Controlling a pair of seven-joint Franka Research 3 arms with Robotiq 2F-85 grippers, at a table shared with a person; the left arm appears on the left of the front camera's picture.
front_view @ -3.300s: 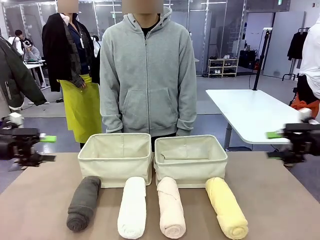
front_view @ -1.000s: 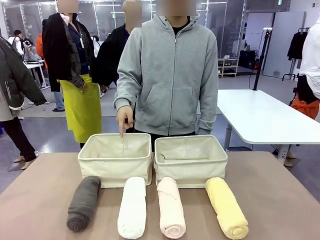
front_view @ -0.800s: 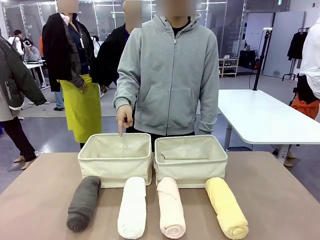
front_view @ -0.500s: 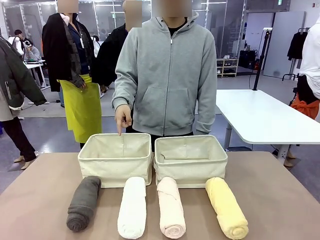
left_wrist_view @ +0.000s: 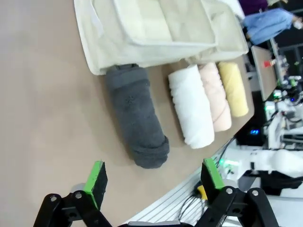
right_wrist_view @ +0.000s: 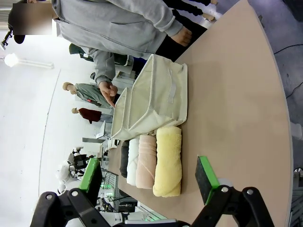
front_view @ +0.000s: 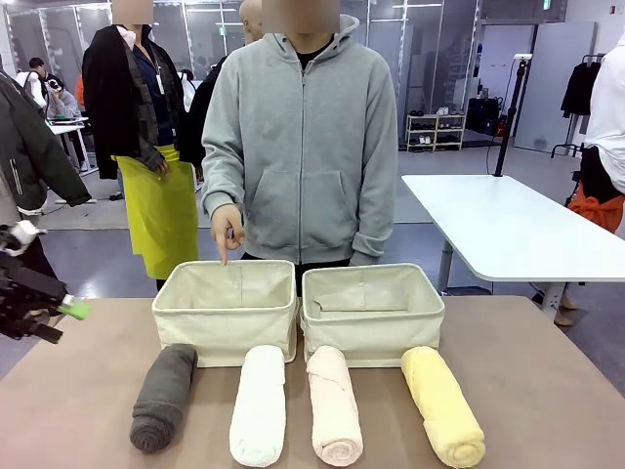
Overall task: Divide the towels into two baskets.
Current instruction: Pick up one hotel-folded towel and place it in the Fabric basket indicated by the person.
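Four rolled towels lie side by side on the brown table: dark grey [front_view: 164, 396], white [front_view: 259, 404], pale pink [front_view: 334, 404] and yellow [front_view: 442, 404]. Behind them stand two cream baskets, left [front_view: 227, 334] and right [front_view: 373, 337], both holding nothing that I can see. My left gripper [front_view: 61, 322] hangs open at the table's left edge, well left of the grey towel [left_wrist_view: 137, 116], which lies ahead of its open fingers [left_wrist_view: 96, 177]. My right gripper [right_wrist_view: 149, 175] is open too, with the yellow towel [right_wrist_view: 168, 161] ahead of it. A person's hand [front_view: 227, 230] points down at the left basket's far rim.
The person in a grey hoodie [front_view: 293, 147] stands right behind the baskets. A white table [front_view: 488, 220] stands at the back right, and other people stand at the back left. Bare tabletop lies left of the grey towel and right of the yellow one.
My left gripper has come into view at the table's left edge. The person has shifted to the left, and the pointing hand has moved left along the left basket's far rim.
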